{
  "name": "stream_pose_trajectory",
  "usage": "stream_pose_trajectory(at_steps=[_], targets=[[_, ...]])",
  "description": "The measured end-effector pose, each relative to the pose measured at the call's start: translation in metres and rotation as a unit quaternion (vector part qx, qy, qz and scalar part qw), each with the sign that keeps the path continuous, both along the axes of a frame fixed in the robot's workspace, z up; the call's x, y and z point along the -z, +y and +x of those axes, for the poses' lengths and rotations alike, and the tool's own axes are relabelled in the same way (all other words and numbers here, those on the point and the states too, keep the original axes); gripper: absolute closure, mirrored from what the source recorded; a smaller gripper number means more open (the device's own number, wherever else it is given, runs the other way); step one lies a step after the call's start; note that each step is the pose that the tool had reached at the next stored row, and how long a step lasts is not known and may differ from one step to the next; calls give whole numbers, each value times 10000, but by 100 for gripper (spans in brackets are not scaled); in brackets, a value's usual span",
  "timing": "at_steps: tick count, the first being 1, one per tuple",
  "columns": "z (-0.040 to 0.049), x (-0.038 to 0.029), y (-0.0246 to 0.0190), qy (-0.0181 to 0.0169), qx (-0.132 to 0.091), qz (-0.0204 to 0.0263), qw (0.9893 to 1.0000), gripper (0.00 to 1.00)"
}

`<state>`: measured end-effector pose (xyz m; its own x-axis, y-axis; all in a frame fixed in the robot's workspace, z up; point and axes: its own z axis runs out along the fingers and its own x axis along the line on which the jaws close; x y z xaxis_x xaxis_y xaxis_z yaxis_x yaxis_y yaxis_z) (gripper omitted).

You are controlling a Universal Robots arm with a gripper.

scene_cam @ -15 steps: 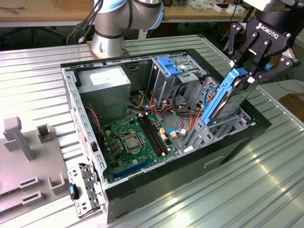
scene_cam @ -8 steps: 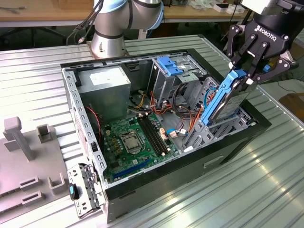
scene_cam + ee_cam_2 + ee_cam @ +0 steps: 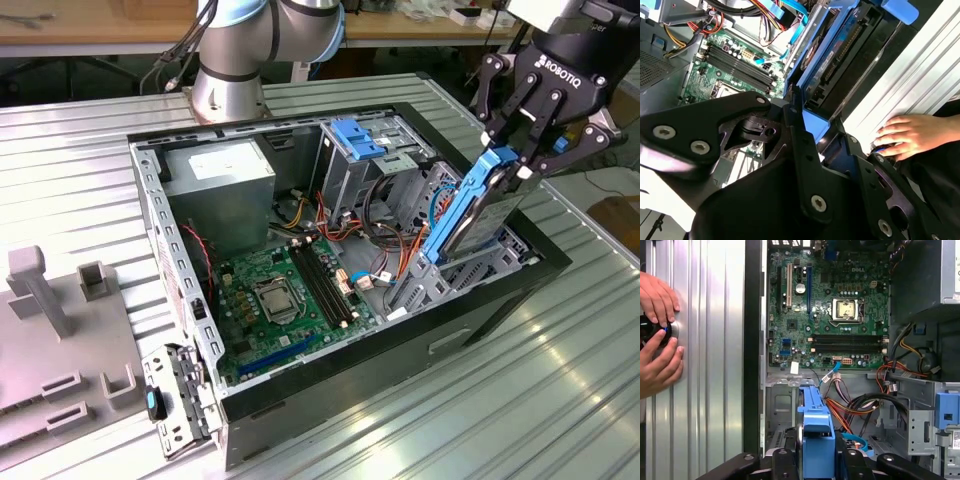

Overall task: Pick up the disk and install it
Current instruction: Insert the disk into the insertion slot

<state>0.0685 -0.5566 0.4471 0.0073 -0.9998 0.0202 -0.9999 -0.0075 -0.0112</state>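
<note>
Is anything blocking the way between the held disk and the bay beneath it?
Nothing visible does. The gripper holds the disk tilted, its lower end at the drive cage. The loose cables lie beside it, on the side toward the motherboard.

Grey-metal disk (image 3: pixel 480 218) framed in bright blue rails, standing on edge and tilted, upper end clamped in gripper (image 3: pixel 516 166), lower end dipping into open computer case (image 3: pixel 340 388), at the case's end on the exterior view's right

Robotics lab, ribbed metal worktable (image 3: pixel 560 390), opened desktop computer case (image 3: pixel 300 392) on it, robot arm base (image 3: pixel 228 88) mounted behind
</note>
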Motion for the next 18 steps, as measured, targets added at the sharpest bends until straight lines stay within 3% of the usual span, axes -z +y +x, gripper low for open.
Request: stream_pose_trajectory(at_steps=[11, 18], targets=[[0, 99, 0, 0, -22, 65, 10000, 63], [0, 105, 0, -14, -26, 81, 10000, 63]])
